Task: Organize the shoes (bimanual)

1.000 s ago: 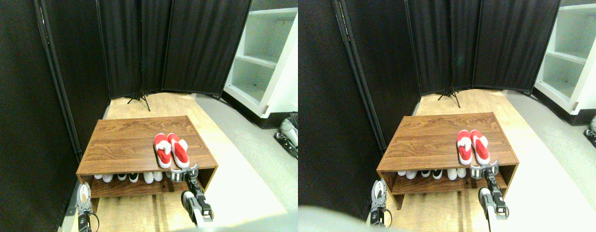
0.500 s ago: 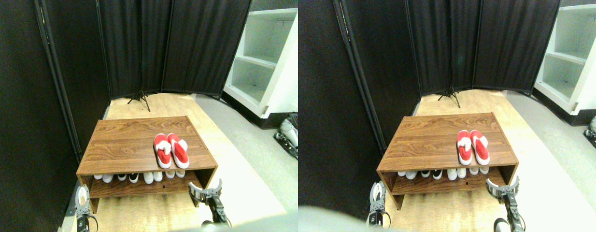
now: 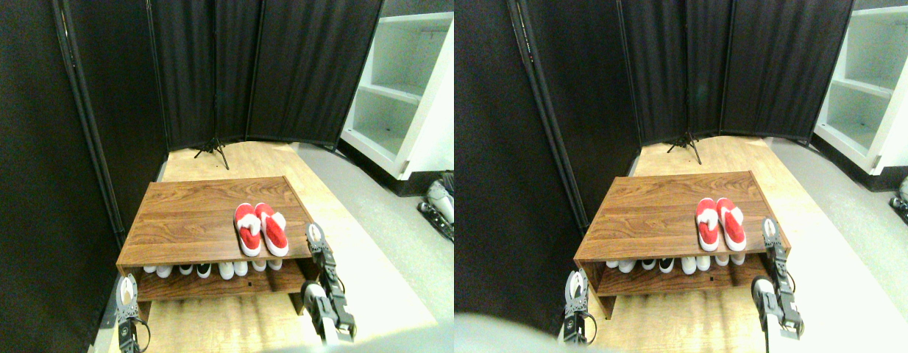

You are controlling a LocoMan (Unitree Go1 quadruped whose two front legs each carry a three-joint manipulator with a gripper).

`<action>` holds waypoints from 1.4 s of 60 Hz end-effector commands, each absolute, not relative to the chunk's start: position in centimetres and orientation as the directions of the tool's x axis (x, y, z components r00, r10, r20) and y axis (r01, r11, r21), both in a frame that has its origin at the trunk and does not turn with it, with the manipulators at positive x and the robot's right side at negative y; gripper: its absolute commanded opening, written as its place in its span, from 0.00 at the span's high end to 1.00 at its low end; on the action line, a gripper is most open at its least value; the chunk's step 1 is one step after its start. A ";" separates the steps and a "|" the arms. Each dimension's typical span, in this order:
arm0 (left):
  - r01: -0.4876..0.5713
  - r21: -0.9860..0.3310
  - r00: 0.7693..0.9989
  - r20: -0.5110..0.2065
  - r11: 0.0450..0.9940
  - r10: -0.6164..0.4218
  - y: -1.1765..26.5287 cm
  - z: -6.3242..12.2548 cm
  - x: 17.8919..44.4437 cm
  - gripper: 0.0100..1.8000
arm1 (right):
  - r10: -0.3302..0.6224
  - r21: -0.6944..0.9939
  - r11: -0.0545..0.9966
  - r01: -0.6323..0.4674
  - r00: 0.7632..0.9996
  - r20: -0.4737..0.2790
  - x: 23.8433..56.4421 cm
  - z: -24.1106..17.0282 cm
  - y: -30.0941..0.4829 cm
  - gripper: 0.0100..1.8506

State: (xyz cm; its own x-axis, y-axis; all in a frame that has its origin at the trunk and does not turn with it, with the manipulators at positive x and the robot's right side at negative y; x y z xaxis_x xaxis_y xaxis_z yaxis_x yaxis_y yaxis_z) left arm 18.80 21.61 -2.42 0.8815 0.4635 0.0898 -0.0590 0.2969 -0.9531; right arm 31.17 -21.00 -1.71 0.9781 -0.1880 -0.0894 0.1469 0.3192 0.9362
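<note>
Black curtains (image 3: 204,66) stand behind the shoe rack (image 3: 196,220). Red shoes (image 3: 261,229) sit side by side on its right part. My right hand (image 3: 314,235) is beside them; I cannot tell its grip.

No legible text, label, brand mark, number or sign is present on any surface in the stereo pair view.
</note>
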 end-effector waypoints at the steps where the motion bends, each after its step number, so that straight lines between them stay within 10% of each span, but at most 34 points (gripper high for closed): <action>1: -0.036 -0.952 0.879 0.115 0.305 0.462 21.6 -2.2 18.9 1.00 | -0.193 0.921 0.343 0.188 0.973 -0.126 33.1 -2.2 -20.4 1.00; 35: -0.039 -0.941 0.868 0.135 0.336 0.478 22.0 -2.3 18.2 1.00 | -0.202 0.906 0.243 0.346 0.932 -0.301 35.8 -7.2 -19.2 1.00; 84: -0.037 -0.939 0.865 0.141 0.341 0.482 21.7 -2.2 18.3 1.00 | -0.073 0.935 0.152 0.321 0.947 -0.313 35.5 -7.9 -15.8 1.00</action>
